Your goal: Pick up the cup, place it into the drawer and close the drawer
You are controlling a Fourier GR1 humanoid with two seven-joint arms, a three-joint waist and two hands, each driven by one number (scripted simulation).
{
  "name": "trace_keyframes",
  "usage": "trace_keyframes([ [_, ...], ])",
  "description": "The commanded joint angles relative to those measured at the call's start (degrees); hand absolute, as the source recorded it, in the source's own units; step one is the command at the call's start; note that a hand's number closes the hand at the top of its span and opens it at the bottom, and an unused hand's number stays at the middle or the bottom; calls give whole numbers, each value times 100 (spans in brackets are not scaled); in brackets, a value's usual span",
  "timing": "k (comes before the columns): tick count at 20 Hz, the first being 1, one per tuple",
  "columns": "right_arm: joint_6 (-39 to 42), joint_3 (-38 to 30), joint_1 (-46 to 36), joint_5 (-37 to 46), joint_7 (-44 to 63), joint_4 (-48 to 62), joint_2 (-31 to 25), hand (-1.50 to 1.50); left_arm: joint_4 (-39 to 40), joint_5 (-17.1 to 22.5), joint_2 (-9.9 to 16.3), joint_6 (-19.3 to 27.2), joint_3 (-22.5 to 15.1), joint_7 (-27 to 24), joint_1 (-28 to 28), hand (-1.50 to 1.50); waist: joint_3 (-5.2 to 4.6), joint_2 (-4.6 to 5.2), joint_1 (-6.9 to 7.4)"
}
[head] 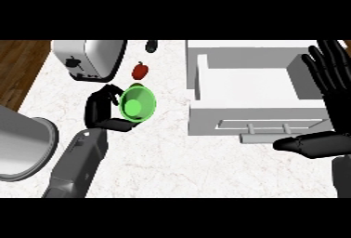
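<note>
While the black left hand (pixel 103 111) has its fingers curled round the shiny green cup (pixel 138 104) mid-worktop, the right hand (pixel 329 93) sits open, fingers up, at the right edge beside the open white drawer (pixel 255 122).

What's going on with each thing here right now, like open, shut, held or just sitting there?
Cup: green, tipped, held by the left robot hand.
Drawer: pulled open, nothing inside.
Right robot hand: open, fingers up, resting by the drawer.
Toaster: standing on the counter.
Red pepper: untouched.
Pot: at the left edge.
</note>
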Motion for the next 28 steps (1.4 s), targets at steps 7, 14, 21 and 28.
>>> trace_keyframes([
  [7, -110, -62, 63, 70, 59, -145, 12, -150, -1809, 234, -506, 255, -877, 1938, -902, 150, 6, -44, 64],
  [14, -119, -2, 100, 102, 22, -274, 67, -150, -1932, 453, -516, 1411, -1345, 3177, -2213, 150, 1, 9, -84],
  [21, 10, 18, -141, 153, -149, 143, -7, -150, -970, 800, -518, 2329, -1985, 4177, -3400, 150, 4, 47, -187],
  [28, 109, -10, -354, 27, -199, 286, -40, -150, 299, 1161, -518, 2841, -2644, 4233, -3850, 150, 11, 135, -504],
])
